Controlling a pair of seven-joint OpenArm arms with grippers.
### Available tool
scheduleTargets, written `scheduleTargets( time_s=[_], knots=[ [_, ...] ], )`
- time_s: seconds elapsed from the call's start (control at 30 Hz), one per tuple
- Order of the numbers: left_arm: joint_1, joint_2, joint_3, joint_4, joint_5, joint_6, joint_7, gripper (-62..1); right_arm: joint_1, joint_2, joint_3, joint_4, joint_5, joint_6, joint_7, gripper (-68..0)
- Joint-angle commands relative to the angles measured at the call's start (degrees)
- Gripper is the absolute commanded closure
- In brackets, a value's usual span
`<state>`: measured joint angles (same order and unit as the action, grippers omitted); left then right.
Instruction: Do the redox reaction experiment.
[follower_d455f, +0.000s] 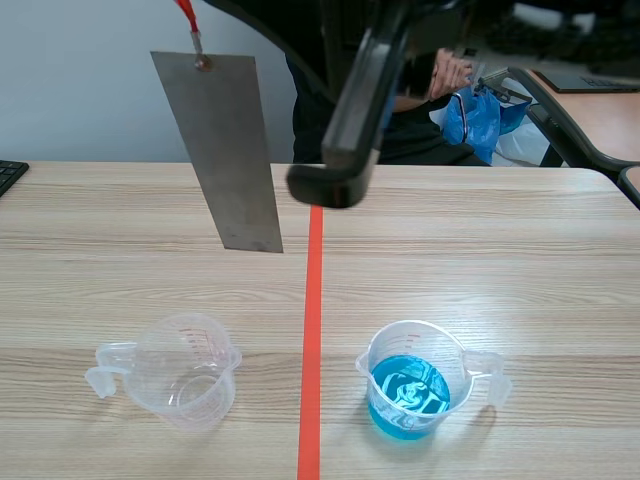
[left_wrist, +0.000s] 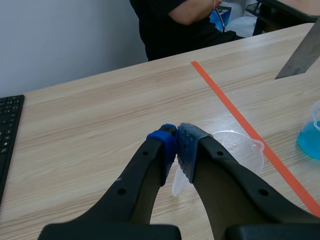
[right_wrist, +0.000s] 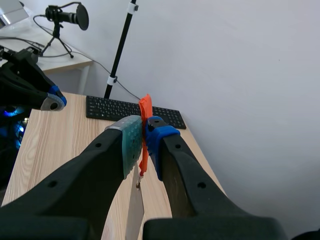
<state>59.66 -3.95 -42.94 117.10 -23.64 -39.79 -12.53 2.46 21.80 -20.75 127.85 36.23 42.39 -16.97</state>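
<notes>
A grey metal plate (follower_d455f: 225, 150) hangs from a red ribbon (follower_d455f: 187, 14) above the table's far left half. My right gripper (right_wrist: 143, 142) is shut on that ribbon (right_wrist: 145, 107), and the plate (right_wrist: 134, 215) dangles under its fingers. An empty clear measuring cup (follower_d455f: 185, 370) stands left of the tape line. A second cup (follower_d455f: 410, 390), holding blue liquid, stands right of it. My left gripper (left_wrist: 176, 150) is shut with nothing between its pads, and the empty cup (left_wrist: 240, 150) lies just ahead of it. The left gripper is outside the scene view.
A raised black arm (follower_d455f: 350, 110) stands across the top middle. A person in black (follower_d455f: 410, 110) sits across the table beside a blue bag (follower_d455f: 480, 115). A black keyboard (left_wrist: 7, 135) lies at the table's left edge. The plate's corner (left_wrist: 302, 52) hangs just left of the tape.
</notes>
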Motion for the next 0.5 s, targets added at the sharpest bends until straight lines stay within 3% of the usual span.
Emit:
scheduleTargets(
  time_s=[0.0,0.47],
  knots=[
    [0.2,0.5,0.0,0.3,-0.8,-0.1,-1.2,-4.2,1.3,-0.7,-0.7,-0.3,-0.3,0.3,1.2,-1.5],
    [-0.8,2.3,-4.4,0.3,-1.5,-0.1,-1.2,-4.2,4.7,-7.9,-10.1,-8.4,-5.5,-0.4,3.1,-1.5]
  ],
)
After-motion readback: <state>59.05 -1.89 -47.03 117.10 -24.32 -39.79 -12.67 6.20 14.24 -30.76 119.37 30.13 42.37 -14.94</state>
